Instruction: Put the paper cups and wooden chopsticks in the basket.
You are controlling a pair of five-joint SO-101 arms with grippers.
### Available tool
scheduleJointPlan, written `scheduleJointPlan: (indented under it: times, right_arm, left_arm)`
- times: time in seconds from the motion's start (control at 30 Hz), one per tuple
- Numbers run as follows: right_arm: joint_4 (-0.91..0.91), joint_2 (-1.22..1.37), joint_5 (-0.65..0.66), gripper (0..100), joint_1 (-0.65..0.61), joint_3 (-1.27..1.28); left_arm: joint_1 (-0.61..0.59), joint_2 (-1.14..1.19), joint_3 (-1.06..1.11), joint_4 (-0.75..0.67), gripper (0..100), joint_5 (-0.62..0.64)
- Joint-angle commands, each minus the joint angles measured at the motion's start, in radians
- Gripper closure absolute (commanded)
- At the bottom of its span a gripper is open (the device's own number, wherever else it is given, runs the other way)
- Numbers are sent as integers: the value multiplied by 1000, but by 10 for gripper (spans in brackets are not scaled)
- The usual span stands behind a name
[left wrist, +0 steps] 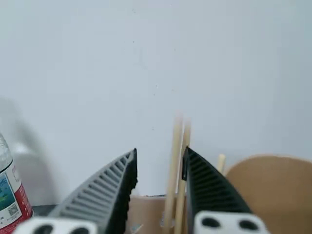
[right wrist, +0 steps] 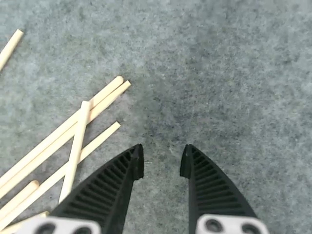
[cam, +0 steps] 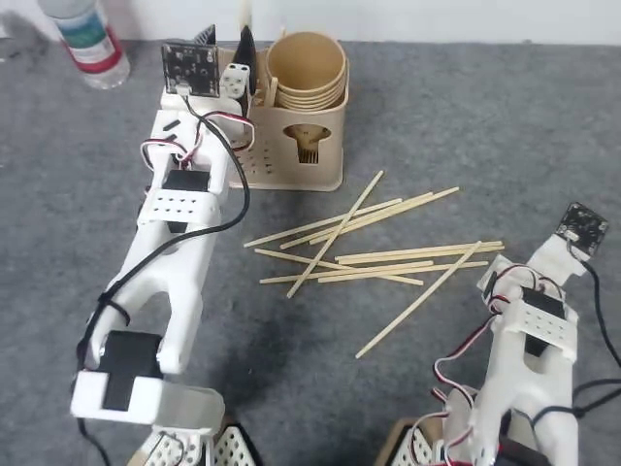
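Closest in, bottom left, the left arm point(cam: 165, 291) stretches away across the grey worktop point(cam: 485, 116) toward the back wall. Far left at the back stands a plastic bottle point(cam: 87, 39) with a red-banded label, well apart from everything else. Moving right, the left tool point(cam: 225, 44) hangs over the basket's left end, and its fingers are spread. From its own wrist camera the left tool point(left wrist: 160, 153) has two upright chopsticks point(left wrist: 178, 170) standing in the gap, close against one finger, with the other finger clear of them, so nothing is pinched. The basket point(cam: 291, 155) sits right beside that arm, and the paper cups point(cam: 307, 63) are stacked inside its larger right-hand compartment. Further right, a scatter of loose chopsticks point(cam: 369, 248) lies flat on the worktop, crossing one another, between the two arms. Over at the right edge is the right arm point(cam: 529, 359). Its wrist camera shows the right tool point(right wrist: 161, 156) with fingers parted and nothing between them, above bare worktop, with the ends of several loose chopsticks point(right wrist: 73, 141) just beside it.
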Motion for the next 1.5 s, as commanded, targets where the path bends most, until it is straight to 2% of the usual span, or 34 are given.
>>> scheduleJointPlan:
  times: [0.0,0.27,0.4,0.57,0.7,0.83,0.93,1.1,1.2,1.4,1.47]
  right_arm:
    - [-15,-21,-6,858,-10,-60]
    - [-16,-21,-6,858,-10,-60]
    - [-38,-21,-6,858,-10,-52]
    - [-38,-21,-6,858,-10,-49]
    - [-36,-21,-6,858,-4,-46]
    - [-31,-24,-6,858,8,-46]
    - [-36,-22,-8,858,47,-46]
    - [-35,-31,-12,858,105,-46]
    - [-36,-31,-15,858,143,-48]
    - [-36,-31,-15,858,147,-49]
    - [-36,-31,-15,858,143,-49]
  left_arm:
    - [-5,-11,-15,-26,852,20]
    - [-6,-18,-1,-25,852,23]
    - [-3,-172,56,52,852,26]
    - [34,-551,177,288,852,21]
    - [49,-848,232,621,848,8]
    - [110,-1002,259,924,848,-141]
    - [195,-984,275,1053,852,-255]
    - [296,-822,269,1135,852,-264]
    - [345,-677,269,1125,852,-267]
    - [419,-347,252,959,852,-267]
    - [436,-245,206,953,852,-267]
